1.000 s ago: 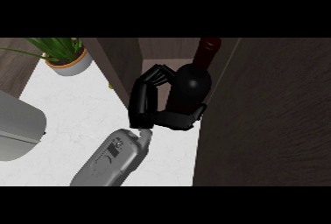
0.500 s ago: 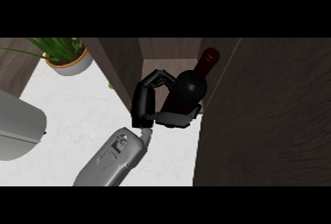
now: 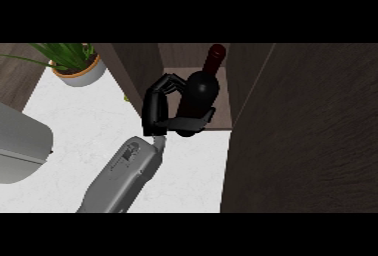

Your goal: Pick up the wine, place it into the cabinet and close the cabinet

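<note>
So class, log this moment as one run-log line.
left hand: shut on wine bottle | bottle: upright at open cabinet shelf edge | door: open | right hand: unseen

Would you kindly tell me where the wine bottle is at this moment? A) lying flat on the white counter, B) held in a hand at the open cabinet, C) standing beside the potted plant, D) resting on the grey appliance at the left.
B: the hand curls round the wine bottle, holding it at the cabinet opening.
</note>
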Robot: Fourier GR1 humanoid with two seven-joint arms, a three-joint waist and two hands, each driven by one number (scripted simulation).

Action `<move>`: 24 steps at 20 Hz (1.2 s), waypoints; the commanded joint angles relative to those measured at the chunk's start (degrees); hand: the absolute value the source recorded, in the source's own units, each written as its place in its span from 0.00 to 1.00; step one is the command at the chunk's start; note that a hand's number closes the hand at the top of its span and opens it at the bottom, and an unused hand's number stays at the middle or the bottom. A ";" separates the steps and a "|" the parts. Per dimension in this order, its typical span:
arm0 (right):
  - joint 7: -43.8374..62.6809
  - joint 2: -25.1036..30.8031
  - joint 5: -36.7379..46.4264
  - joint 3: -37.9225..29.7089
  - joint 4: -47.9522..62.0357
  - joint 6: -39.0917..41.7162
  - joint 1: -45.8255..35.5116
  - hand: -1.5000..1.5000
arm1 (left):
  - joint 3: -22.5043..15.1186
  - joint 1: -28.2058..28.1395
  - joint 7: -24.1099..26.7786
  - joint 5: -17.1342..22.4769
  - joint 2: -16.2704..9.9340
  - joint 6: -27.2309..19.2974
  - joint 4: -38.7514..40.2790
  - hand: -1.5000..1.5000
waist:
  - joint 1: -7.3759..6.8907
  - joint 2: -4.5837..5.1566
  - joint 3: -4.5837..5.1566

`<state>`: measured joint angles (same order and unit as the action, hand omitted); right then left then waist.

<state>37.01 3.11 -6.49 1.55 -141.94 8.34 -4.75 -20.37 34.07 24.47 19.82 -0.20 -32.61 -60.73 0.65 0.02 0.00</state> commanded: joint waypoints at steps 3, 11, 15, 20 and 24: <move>5.68 1.82 -7.83 -4.70 -5.33 -1.39 -2.55 0.00 | 4.67 3.42 0.13 -0.35 0.17 2.77 5.06 1.00 | -0.10 0.01 0.01; 5.17 0.38 -6.64 -1.88 -5.40 -1.12 -0.97 0.00 | 6.15 9.74 0.62 5.02 0.18 5.45 13.75 1.00 | 0.49 0.13 0.02; 2.34 -0.09 -6.91 -1.84 -5.34 0.31 1.70 0.00 | 6.16 13.06 -2.86 1.68 0.19 3.45 16.02 1.00 | 0.24 0.01 -0.02; 3.75 -1.50 -2.50 2.15 -6.65 -0.88 2.25 0.00 | 6.54 15.67 2.64 6.15 0.19 4.07 23.53 1.00 | 0.69 0.14 0.02; 1.90 -0.12 -7.89 -2.07 -3.76 0.95 1.25 0.00 | 10.04 20.96 7.07 3.46 -0.13 3.57 29.44 1.00 | 0.85 0.28 -0.01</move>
<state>36.04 1.99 -7.04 1.85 -141.20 9.06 -3.90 -12.21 51.86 28.76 24.75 -0.57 -27.93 -35.36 1.44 0.24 0.02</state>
